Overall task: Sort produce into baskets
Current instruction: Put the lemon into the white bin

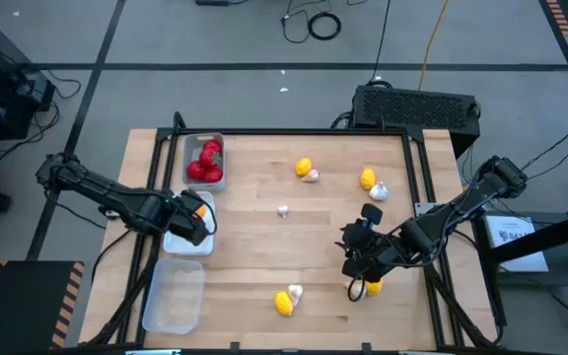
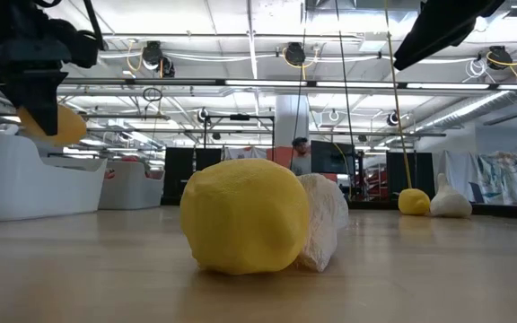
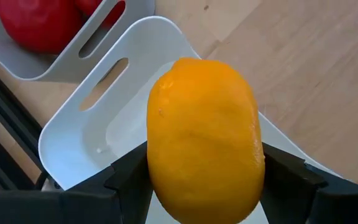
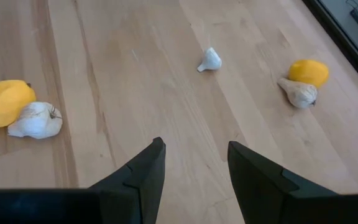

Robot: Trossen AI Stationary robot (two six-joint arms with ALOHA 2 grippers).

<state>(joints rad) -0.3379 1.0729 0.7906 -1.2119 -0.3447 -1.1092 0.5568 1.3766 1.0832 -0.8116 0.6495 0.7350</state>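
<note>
left arm (image 1: 97, 192): black, jointed tubular links, matte housings | right arm (image 1: 461, 212): black, same build, chunky wrist block | left gripper (image 3: 204, 180): two dark angular plastic fingers | right gripper (image 4: 194, 171): two dark wedge-shaped fingers, bevelled edges

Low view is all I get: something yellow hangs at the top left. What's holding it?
Observer: The left gripper is shut on a lemon, above a white tray.
Operator: Anything in that tray?
Observer: Nothing in the part I can see. The tray next to it holds red pieces.
Operator: And the other arm?
Observer: The right gripper is open and holds nothing, above the wooden table.
</note>
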